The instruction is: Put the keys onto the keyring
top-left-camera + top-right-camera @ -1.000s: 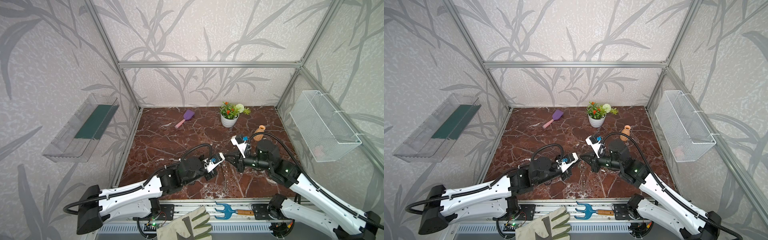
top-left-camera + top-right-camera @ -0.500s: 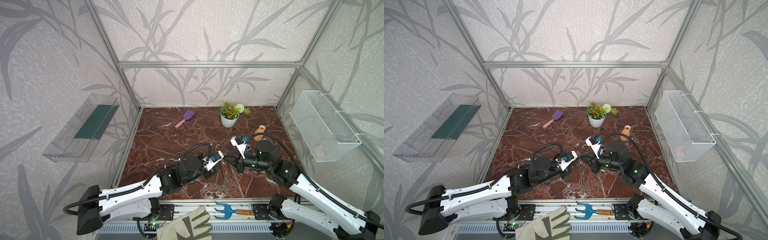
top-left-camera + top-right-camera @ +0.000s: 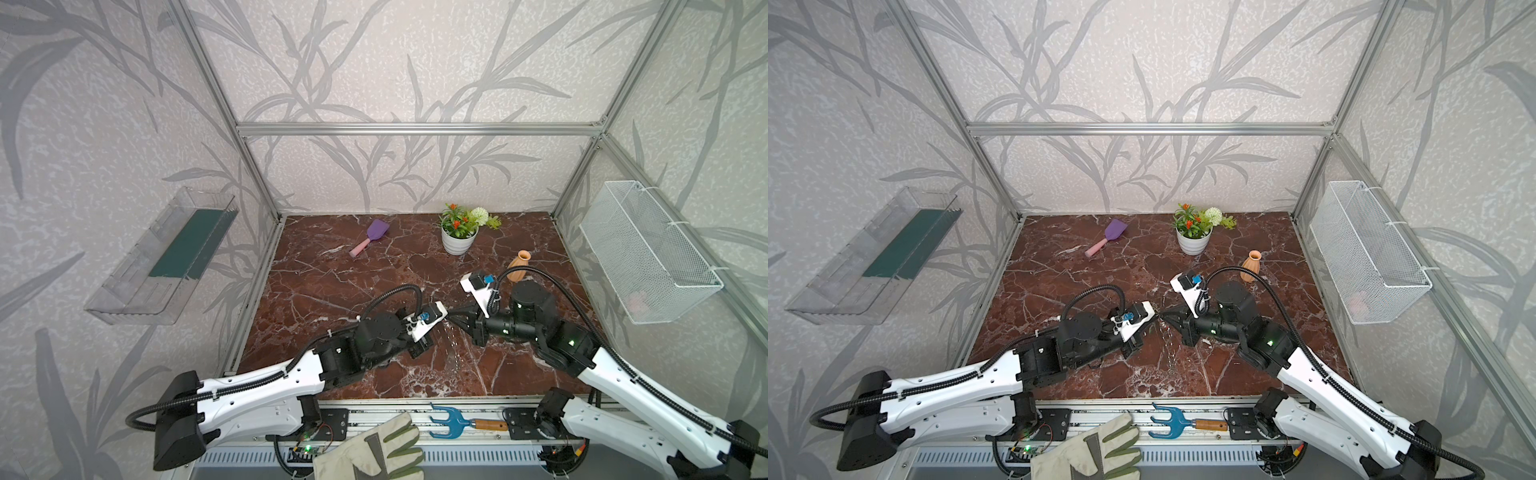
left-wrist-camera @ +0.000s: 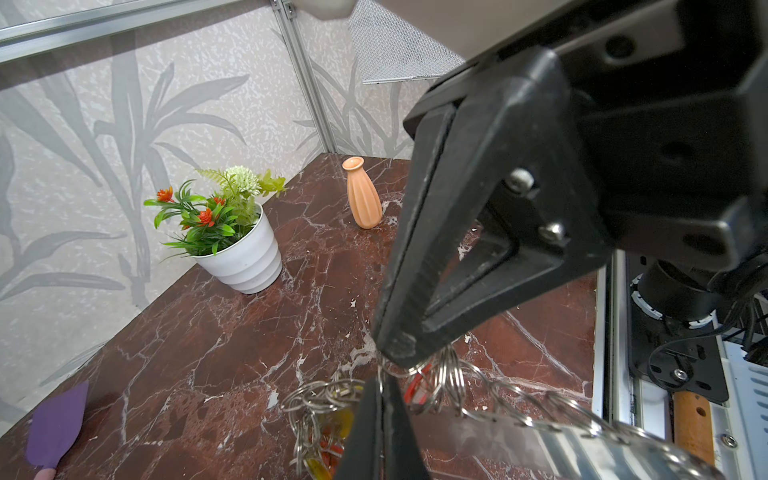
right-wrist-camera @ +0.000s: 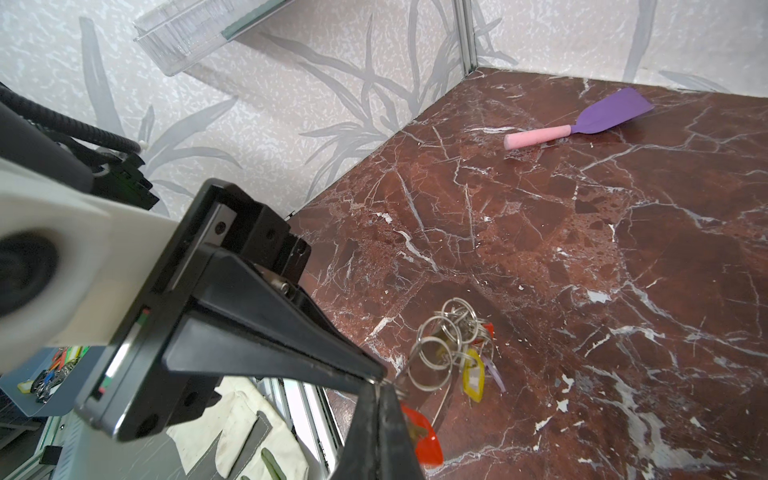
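Left gripper point(image 4: 380, 388): black fingers clenched on the ringed edge of the flat grey flexible keyring band fringed with small silver metal rings point(image 4: 540, 440), which runs out just beside them.
Right gripper point(image 4: 397, 352): fingers clenched, the tip pinching one silver ring of the keyring band, almost tip to tip with the left gripper.
Keyring band, position: between the two grippers, over the front middle of the red-brown marble tabletop point(image 3: 353, 291); in both top views a strand of its rings trails from the meeting fingertips toward the front edge.
Small plastic key tags: yellow tag point(image 5: 473, 380), red tag point(image 5: 424, 432) and pale lilac tag point(image 5: 494, 374), clustered on rings just beside the fingertips.
Background: white ribbed pot of artificial flowers point(image 3: 457, 245), orange ribbed vase point(image 3: 517, 266) and purple spatula with pink handle point(image 3: 370, 239), all well apart toward the rear.
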You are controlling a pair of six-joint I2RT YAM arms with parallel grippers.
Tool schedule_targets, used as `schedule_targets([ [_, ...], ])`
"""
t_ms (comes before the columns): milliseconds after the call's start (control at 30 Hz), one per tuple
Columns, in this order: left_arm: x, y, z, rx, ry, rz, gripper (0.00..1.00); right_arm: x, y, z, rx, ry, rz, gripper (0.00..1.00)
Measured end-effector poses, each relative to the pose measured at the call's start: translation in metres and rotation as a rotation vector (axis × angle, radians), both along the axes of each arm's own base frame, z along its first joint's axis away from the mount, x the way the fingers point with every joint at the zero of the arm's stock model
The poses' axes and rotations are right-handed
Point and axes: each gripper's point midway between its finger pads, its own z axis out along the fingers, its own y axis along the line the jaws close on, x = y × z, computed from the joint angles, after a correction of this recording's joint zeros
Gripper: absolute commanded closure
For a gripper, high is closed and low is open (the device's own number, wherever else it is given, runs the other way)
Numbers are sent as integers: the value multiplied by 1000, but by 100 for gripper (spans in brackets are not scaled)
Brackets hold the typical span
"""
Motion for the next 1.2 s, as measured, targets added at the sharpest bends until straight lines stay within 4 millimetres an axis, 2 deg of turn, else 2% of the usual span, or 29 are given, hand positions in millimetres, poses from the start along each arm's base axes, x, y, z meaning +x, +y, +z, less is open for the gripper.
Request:
schedule_targets([
  [433,-2,1,-2,2,7,-19,100,2,-1,-2,-9,3,-11,100],
  [633,-7,4,-11,16,10,-34,100,3,3,-8,-21,20,-6,100],
  [700,-14,2,-13,12,13,-68,100,6,3,-12,-31,27,-19,100],
  [967,-21,0,9,-69,-31,-105,100,14,2,-22,-48,67,-45,100],
  [1200,-20,-1,10,-73,-34,-100,100,10,1,-15,-30,58,-37,100],
])
